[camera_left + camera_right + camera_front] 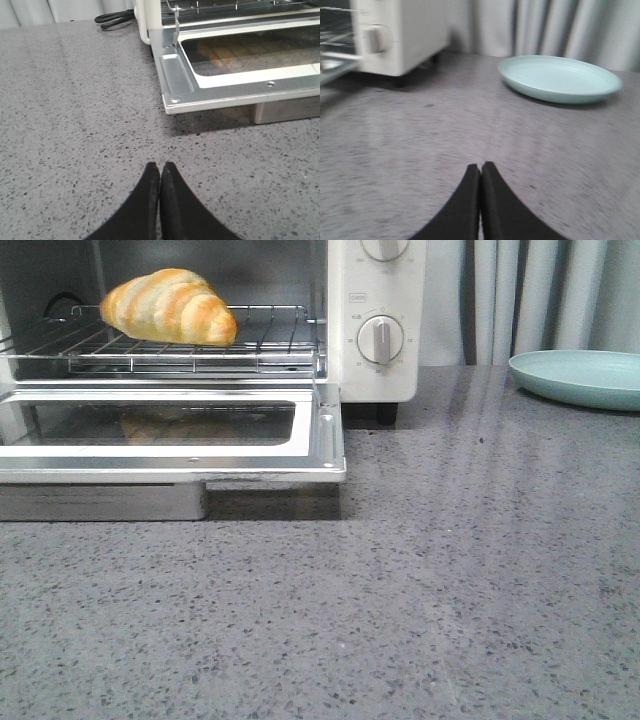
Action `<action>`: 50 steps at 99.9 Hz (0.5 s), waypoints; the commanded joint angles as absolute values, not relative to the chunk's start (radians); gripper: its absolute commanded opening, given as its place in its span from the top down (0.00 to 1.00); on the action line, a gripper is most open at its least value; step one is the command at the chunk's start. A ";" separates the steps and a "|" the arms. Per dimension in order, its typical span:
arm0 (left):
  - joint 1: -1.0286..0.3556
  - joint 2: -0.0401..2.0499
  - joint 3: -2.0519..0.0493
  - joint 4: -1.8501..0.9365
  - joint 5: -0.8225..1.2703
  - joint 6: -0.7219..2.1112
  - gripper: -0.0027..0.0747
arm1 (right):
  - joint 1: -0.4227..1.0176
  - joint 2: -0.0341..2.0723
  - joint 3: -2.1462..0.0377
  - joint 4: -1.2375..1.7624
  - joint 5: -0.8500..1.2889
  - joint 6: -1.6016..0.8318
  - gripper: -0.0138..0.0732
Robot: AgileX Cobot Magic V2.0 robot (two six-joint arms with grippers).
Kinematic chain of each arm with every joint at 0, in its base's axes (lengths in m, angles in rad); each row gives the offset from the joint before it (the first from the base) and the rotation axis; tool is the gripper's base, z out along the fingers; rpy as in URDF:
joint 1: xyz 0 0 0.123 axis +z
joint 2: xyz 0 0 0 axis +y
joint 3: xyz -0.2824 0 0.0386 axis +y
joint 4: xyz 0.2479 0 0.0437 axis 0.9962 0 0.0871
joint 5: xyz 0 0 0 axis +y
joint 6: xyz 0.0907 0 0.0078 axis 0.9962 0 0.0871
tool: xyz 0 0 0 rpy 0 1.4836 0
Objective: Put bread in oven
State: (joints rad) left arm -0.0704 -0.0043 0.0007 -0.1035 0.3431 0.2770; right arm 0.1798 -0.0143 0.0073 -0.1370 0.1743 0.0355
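the bread [170, 306] is already sitting on the wire rack [260, 340] inside the oven [375, 320], toward the left side of the rack, lying on its long side with one tip pointing right. glossy golden crust with pale stripes. my guess is it's light and a bit slippery on that shiny surface, and either soft enough to dent or hollow-ish, so if anyone had to grab it again i'd go across the fat middle with a gentle squeeze, not the thin tips. its reflection shows faintly in the glass of the oven door [165, 425], which is folded down flat and wide open in front.

containers: the oven holds the bread and nothing else that i can see on the rack. the teal plate [580, 375] off to the right on the table [400, 600] looks empty in both the front and right wrist views.

left gripper [160, 170] has its fingers pressed together with nothing between them, hovering over bare counter near the door's corner. right gripper [480, 170] same deal, fingers closed on nothing, out on the counter between oven and plate (that view is blurry though).

so the bread part looks done to me. only thing maybe left is closing the door, if that counts.
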 commanded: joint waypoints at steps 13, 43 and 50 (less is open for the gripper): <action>-0.067 -0.032 0.023 -0.110 0.299 0.275 0.99 | 0.010 -0.030 0.024 -0.065 0.171 0.034 0.90; -0.067 -0.032 0.023 -0.110 0.299 0.275 0.99 | 0.000 -0.030 0.024 -0.047 0.295 0.034 0.90; -0.067 -0.032 0.023 -0.110 0.299 0.275 0.99 | 0.000 -0.030 0.024 -0.047 0.295 0.034 0.90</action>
